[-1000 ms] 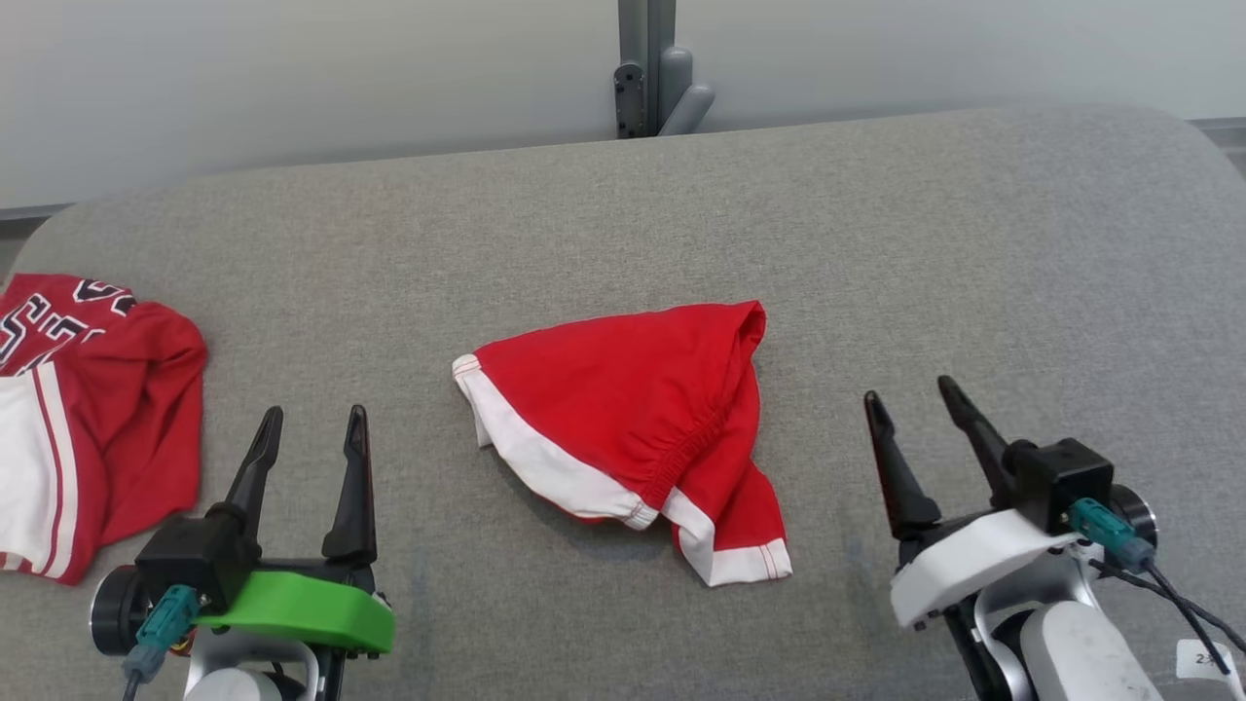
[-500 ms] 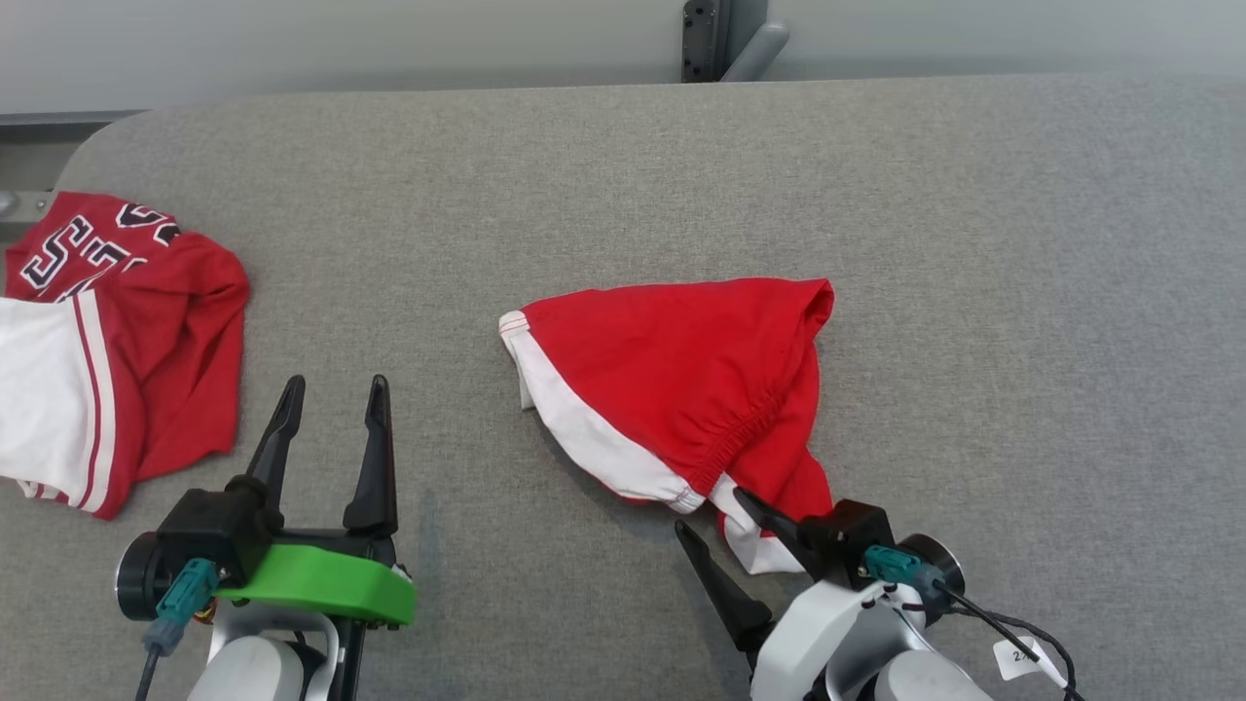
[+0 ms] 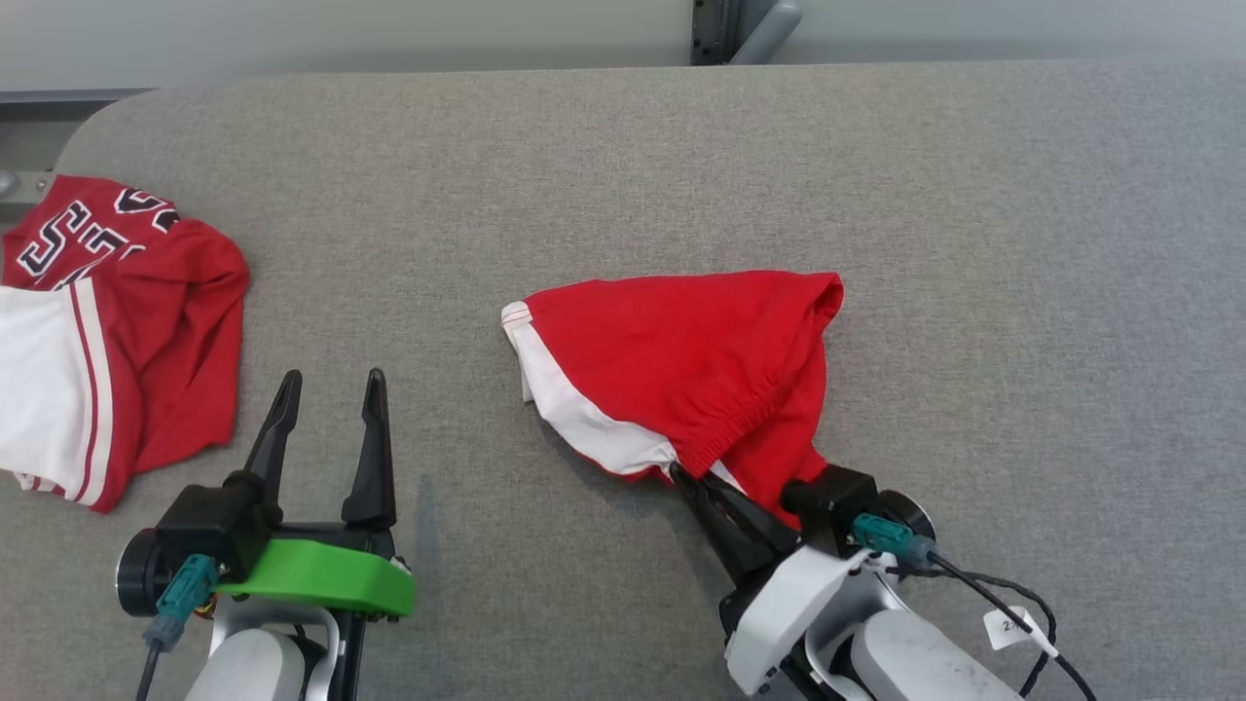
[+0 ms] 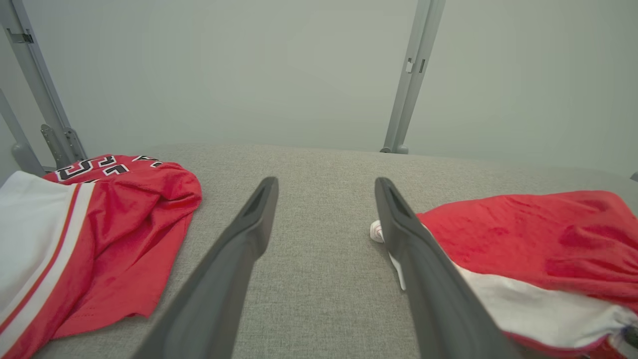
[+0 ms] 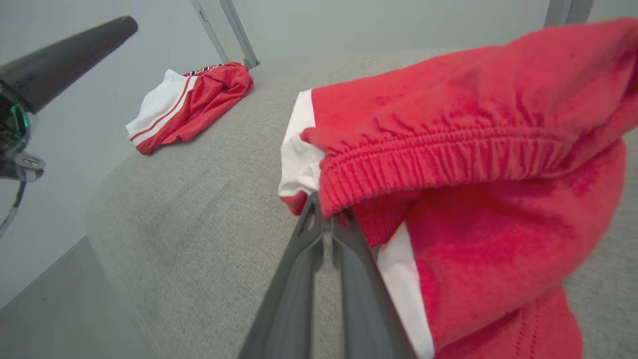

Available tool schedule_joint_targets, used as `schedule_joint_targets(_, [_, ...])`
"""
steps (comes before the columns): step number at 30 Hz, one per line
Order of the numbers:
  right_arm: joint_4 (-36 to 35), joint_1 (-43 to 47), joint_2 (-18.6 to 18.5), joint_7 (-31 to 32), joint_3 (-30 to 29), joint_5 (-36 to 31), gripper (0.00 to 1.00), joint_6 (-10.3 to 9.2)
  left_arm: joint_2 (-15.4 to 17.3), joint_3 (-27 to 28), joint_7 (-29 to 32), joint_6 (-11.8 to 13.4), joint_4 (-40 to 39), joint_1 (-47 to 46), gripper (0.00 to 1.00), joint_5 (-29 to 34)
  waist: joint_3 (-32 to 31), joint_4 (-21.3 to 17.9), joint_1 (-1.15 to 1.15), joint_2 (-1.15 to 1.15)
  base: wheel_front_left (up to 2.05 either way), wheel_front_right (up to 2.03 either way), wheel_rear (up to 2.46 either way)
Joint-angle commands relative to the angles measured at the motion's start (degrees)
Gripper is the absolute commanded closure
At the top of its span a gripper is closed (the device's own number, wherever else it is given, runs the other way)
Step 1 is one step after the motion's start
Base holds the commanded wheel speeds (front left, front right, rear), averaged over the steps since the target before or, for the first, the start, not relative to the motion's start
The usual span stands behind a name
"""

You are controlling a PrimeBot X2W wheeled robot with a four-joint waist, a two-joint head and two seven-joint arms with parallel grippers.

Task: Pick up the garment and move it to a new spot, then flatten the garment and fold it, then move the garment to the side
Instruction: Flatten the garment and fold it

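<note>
Red shorts [image 3: 701, 360] lay crumpled approx. mid table [image 3: 1022, 243], waistband [image 5: 448, 154] toward robot. R gripper [image 3: 684, 477]: jaws were pinched shut on shorts' near edge, at waistband & white trim [image 5: 299, 164]. L gripper [image 3: 334, 382]: jaws stood wide, empty, well apart from shorts. Red/white jersey [image 3: 146, 321] sat bunched at table's left end.

Red white-trimmed garment [image 3: 681, 360], crumpled, mid-table

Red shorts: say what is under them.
The shorts lie on the grey table. At their near edge the right gripper has its fingers shut on cloth beneath the waistband fold; the tips, and whatever lies below the cloth, are hidden.
</note>
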Motion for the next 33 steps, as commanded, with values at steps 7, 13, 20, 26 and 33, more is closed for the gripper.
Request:
schedule_joint_targets(7, [-9.8,-4.7,-2.5,1.1,0.6,3.9,1.00,-0.01,0.8,1.1,-0.6,0.4,-0.2,-0.1,0.00,-0.7,0.0,-2.9,0.00,0.00,0.00,0.00,0.00])
schedule_joint_targets(13, [-18.5,-6.7,-6.4,6.0,-4.7,6.8,1.00,-0.01,1.5,1.7,-0.5,1.0,-1.1,0.1,0.00,-0.5,0.6,-5.8,0.00,0.00,0.00,0.00,0.00])
schedule_joint_targets(20, [-20.2,-2.0,-12.1,12.0,-17.2,5.4,1.00,-0.01,1.5,1.3,0.0,1.4,-2.4,-1.1,0.00,-0.1,2.3,-6.9,0.00,0.00,0.00,0.00,0.00])
schedule_joint_targets(26, [-14.4,1.6,-12.5,11.6,-24.5,3.8,1.00,0.01,1.7,1.2,0.0,0.9,-2.6,-2.0,0.00,-0.4,4.7,-7.0,0.00,0.00,0.00,0.00,0.00])
schedule_joint_targets(33, [-5.8,-0.2,-10.8,8.3,-26.6,3.1,1.00,-0.01,1.8,0.6,0.0,0.6,-2.3,-3.5,0.00,-0.1,6.3,-6.5,0.00,0.00,0.00,0.00,0.00])
